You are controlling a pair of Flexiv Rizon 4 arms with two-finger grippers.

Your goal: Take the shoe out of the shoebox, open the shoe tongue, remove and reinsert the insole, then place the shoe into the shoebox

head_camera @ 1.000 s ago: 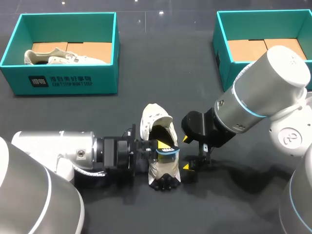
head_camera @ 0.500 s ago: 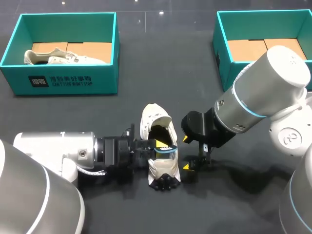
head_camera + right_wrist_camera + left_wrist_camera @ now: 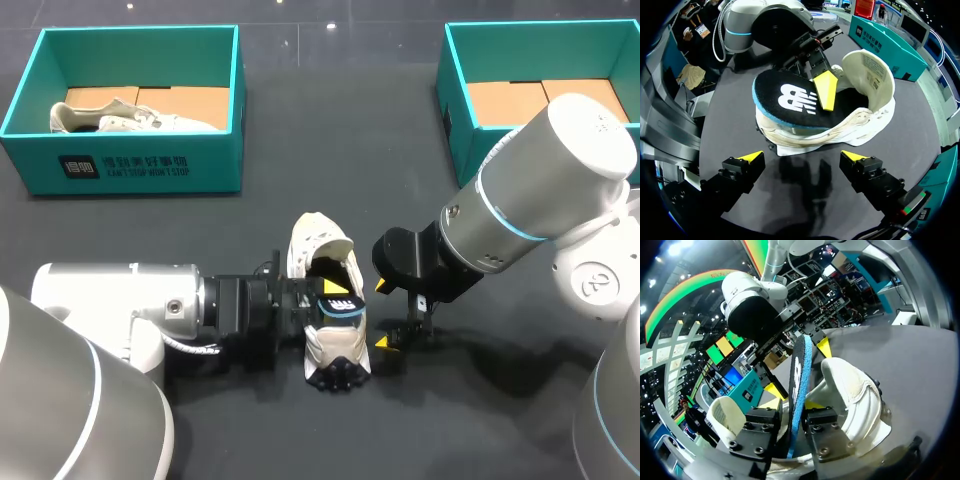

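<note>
A white shoe (image 3: 322, 262) lies on the dark table between my two arms, its tongue folded back. The black insole with a blue rim (image 3: 340, 305) sticks out of the shoe's opening and rests partly on its collar (image 3: 790, 100). My left gripper (image 3: 328, 296) reaches in from the left, one yellow fingertip (image 3: 826, 90) above the insole. In the left wrist view the insole (image 3: 799, 375) stands edge-on between slightly parted fingers. My right gripper (image 3: 383, 313) hangs wide open just right of the shoe (image 3: 860, 120), with nothing in it (image 3: 804, 157).
A teal shoebox (image 3: 120, 170) at the back left holds another white shoe (image 3: 120, 117). A second teal shoebox (image 3: 452, 130) at the back right shows only its cardboard bottom. My right arm's wrist (image 3: 750, 310) looms just beyond the shoe.
My left gripper's fingers have parted a little around the insole, and the insole has tipped flatter onto the shoe. The left arm edged right. The right arm has not moved.
</note>
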